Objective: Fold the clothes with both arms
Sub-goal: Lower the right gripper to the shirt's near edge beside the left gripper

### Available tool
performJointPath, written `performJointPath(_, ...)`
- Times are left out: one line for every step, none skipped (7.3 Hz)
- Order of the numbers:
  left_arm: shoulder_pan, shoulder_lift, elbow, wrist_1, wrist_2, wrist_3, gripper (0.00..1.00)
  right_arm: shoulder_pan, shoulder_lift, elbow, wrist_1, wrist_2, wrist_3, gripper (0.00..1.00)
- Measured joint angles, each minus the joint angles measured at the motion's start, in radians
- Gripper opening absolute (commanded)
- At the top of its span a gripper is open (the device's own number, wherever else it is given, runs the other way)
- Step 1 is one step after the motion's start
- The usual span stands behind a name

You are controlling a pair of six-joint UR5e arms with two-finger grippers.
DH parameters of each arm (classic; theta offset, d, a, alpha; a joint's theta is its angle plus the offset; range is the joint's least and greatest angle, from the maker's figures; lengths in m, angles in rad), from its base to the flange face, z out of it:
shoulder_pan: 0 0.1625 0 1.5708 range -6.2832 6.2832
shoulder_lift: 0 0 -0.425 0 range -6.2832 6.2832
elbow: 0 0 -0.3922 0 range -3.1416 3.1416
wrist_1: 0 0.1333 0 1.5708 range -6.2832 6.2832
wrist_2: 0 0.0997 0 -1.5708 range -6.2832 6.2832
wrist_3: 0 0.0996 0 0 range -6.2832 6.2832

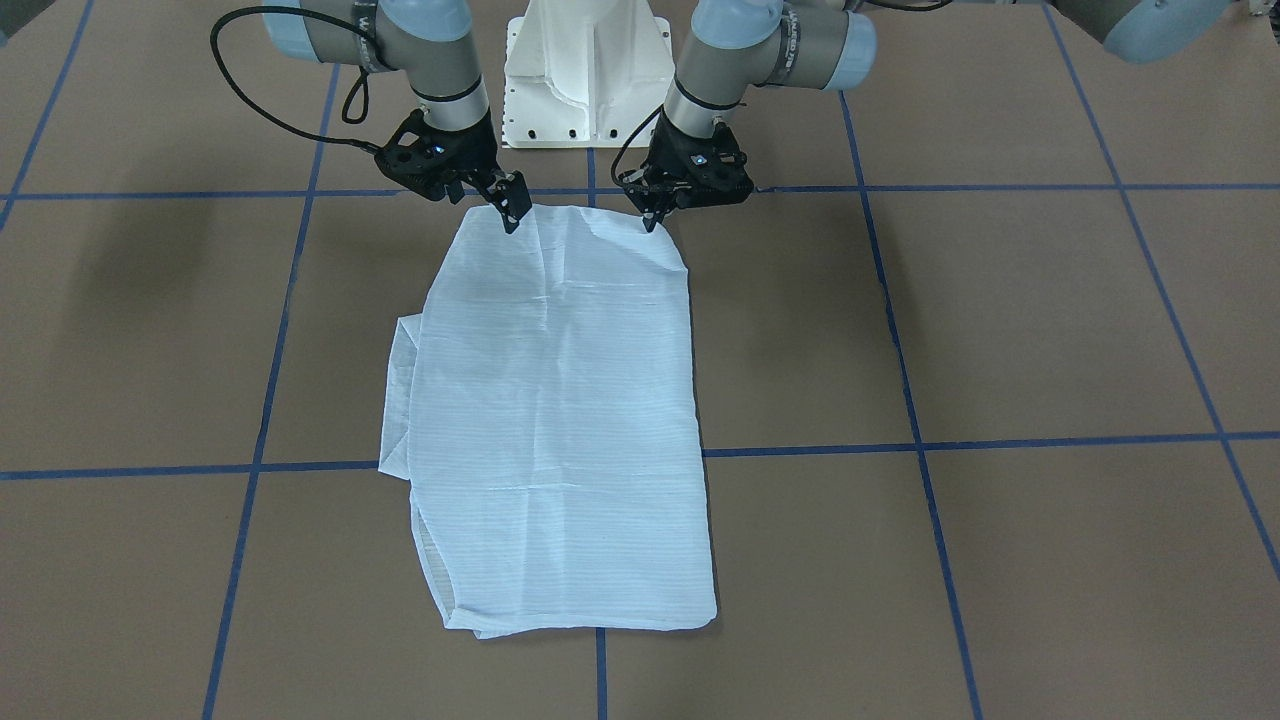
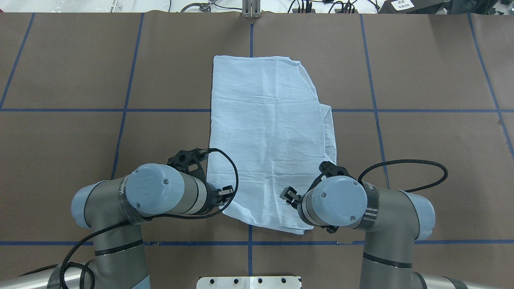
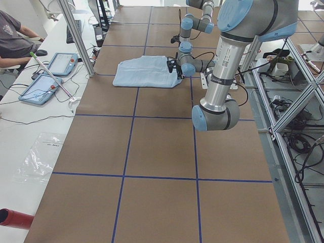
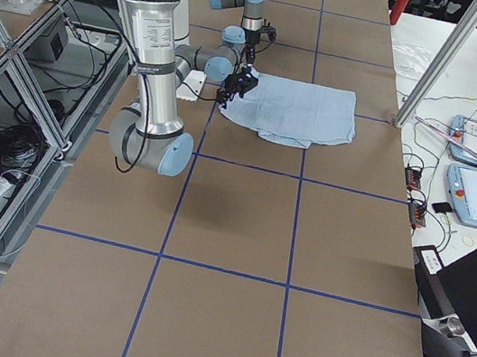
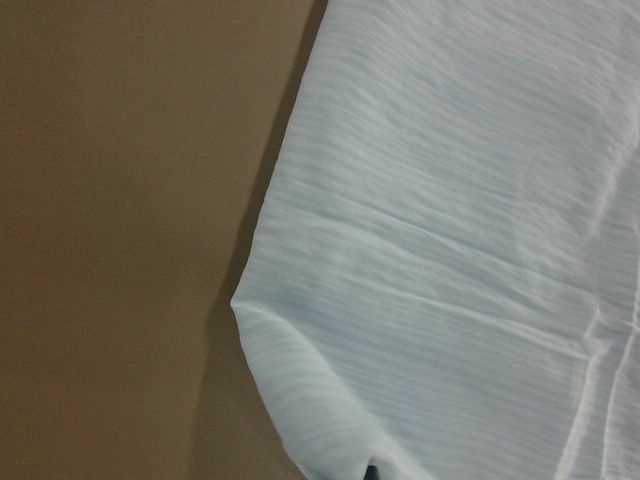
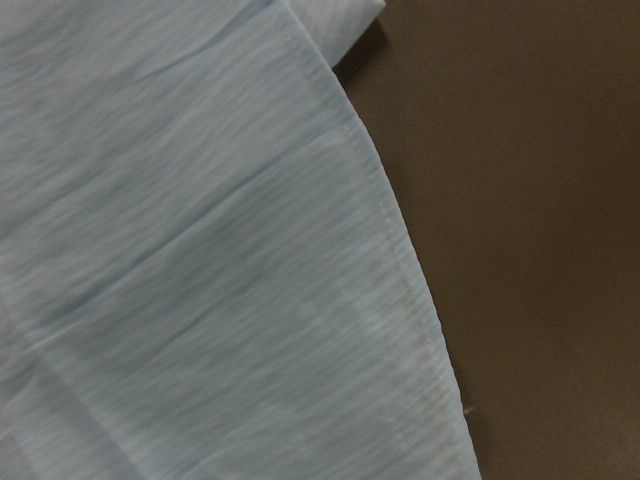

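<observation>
Left gripper (image 1: 652, 218) looks pinched shut on shirt (image 1: 560, 400) near corner; right gripper is open. Lift together, keep edge taut, fold far.

Grey-silver left arm (image 2: 116, 224) and right arm (image 2: 385, 212) carry light-blue joint caps (image 2: 152, 188) and black cables (image 2: 417, 161).

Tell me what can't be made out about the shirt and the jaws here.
Left gripper: how much cloth its shut jaws hold; the fingers hide it.
Collar and buttons: folded under, seen in no view.
</observation>
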Motion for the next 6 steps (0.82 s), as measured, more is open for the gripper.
performJointPath(0.000, 0.000, 0.001, -0.002, 0.000, 0.000, 0.00, -0.008, 0.001, -0.018, -0.001, 0.000, 0.007, 1.00)
performJointPath(0.000, 0.000, 0.001, -0.003, 0.000, 0.000, 0.00, -0.015, 0.003, -0.031, -0.001, 0.000, 0.010, 1.00)
performJointPath(0.000, -0.001, 0.002, -0.004, -0.001, 0.000, 0.00, -0.022, 0.005, -0.039, 0.000, 0.000, 0.010, 1.00)
performJointPath(0.000, -0.001, 0.003, -0.005, 0.000, 0.000, 0.00, -0.028, 0.007, -0.042, 0.001, 0.002, 0.010, 1.00)
performJointPath(0.000, -0.001, 0.003, -0.005, 0.000, 0.000, 0.00, -0.032, 0.010, -0.042, 0.004, 0.005, 0.009, 1.00)
performJointPath(0.000, -0.001, 0.003, -0.005, 0.001, 0.000, 0.00, -0.035, 0.012, -0.042, 0.008, 0.008, 0.009, 1.00)
